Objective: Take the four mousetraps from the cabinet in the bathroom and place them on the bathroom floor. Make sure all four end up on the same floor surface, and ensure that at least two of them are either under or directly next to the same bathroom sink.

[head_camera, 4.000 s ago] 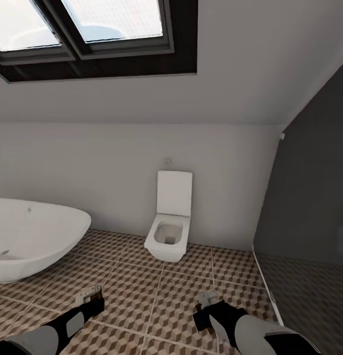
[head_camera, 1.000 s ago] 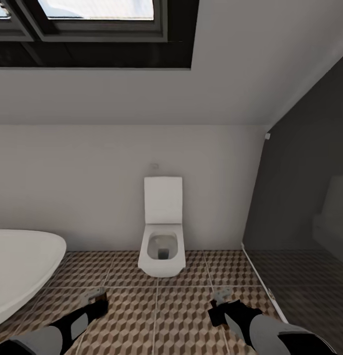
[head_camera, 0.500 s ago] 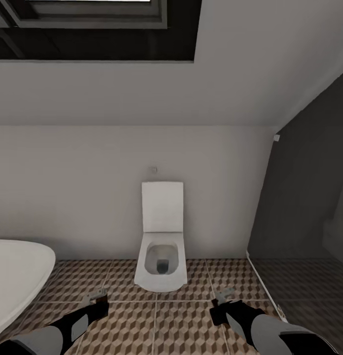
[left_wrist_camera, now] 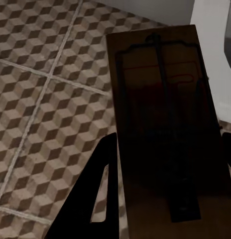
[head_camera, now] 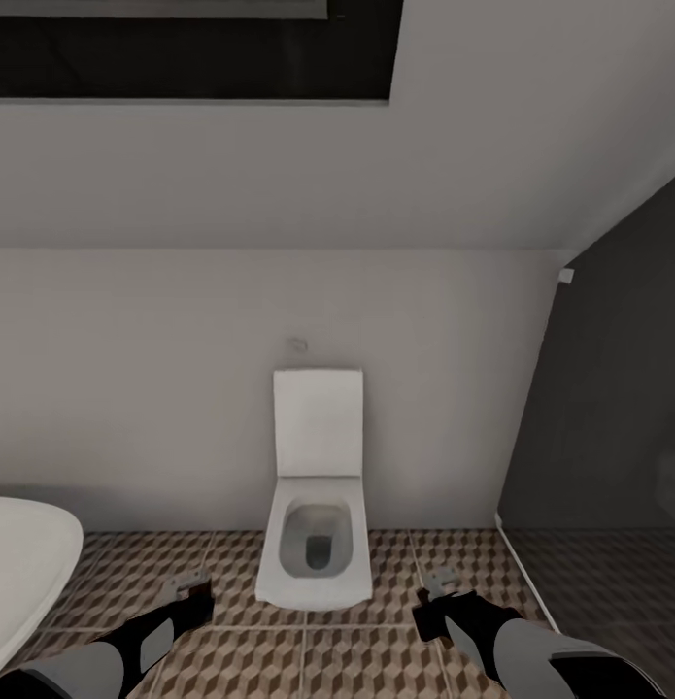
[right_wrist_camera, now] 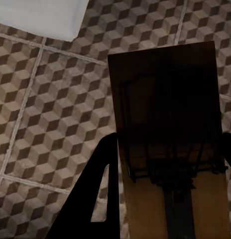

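Note:
A mousetrap [left_wrist_camera: 160, 109], a tan board with dark wire and a red mark, sits between the fingers of my left gripper [left_wrist_camera: 165, 174], which is shut on it above the bathroom floor [left_wrist_camera: 46, 99]. A second mousetrap [right_wrist_camera: 165, 109] is clamped the same way in my right gripper [right_wrist_camera: 168, 169]. In the head view the left gripper [head_camera: 186, 587] and right gripper [head_camera: 437, 582] hover low over the cube-patterned floor [head_camera: 376, 650], one on each side of the toilet. The cabinet is out of view.
A white toilet [head_camera: 315, 544] stands against the back wall straight ahead. A white tub rim [head_camera: 16, 563] curves in at the left. Dark glass shower walls [head_camera: 609, 408] and their base close off the right. A dark window recess [head_camera: 182, 49] is overhead.
The view has shifted: the toilet sits lower and larger, the tub has slid off to the left, the window has risen to the top edge of the frame. Both grippers keep their traps.

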{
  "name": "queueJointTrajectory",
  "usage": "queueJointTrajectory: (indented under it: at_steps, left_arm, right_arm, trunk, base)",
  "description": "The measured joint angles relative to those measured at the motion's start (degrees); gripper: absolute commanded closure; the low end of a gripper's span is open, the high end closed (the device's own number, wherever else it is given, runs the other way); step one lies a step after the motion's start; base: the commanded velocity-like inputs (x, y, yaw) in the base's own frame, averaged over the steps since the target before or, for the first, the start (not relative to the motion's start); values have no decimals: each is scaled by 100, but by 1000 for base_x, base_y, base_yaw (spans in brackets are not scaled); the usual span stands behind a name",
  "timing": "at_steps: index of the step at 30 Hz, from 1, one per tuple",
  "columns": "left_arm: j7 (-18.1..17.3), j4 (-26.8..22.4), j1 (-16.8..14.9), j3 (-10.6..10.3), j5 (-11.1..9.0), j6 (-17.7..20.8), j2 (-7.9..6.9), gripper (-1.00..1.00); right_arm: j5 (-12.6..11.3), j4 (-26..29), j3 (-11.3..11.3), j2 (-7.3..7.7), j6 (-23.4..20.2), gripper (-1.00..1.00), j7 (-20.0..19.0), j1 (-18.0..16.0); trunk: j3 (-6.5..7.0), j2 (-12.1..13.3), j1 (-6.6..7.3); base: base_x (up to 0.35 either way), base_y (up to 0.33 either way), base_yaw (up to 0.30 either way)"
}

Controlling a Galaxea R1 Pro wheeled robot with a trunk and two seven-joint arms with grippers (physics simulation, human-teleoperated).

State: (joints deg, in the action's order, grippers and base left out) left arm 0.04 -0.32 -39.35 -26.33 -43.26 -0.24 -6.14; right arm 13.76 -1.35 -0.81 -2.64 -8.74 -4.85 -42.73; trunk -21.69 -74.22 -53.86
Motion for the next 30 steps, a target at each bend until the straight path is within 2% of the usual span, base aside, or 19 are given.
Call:
queueJointTrajectory:
  at_steps: [9, 17, 25, 30]
  left_arm:
    - [3, 0, 0, 0, -2, -8, 0, 100]
    - [4, 1, 0, 0, -2, -8, 0, 100]
    - [-10, 1, -1, 0, -2, 0, 9, 100]
    - [6, 0, 0, 0, -2, 0, 11, 100]
  right_arm:
    - [9, 0, 0, 0, -8, 100, -6, 0]
    - [9, 0, 0, 0, -9, 100, -6, 0]
    - [8, 2, 0, 2, -9, 100, -9, 1]
    - [9, 0, 0, 4, -9, 100, -6, 0]
  trunk:
    - [0, 0, -2]
    - [0, 1, -3]
    - [0, 1, -3]
    - [0, 1, -3]
  base:
    - [256, 0, 0]
    - [23, 12, 0]
    - [14, 262, 0]
    - [13, 74, 0]
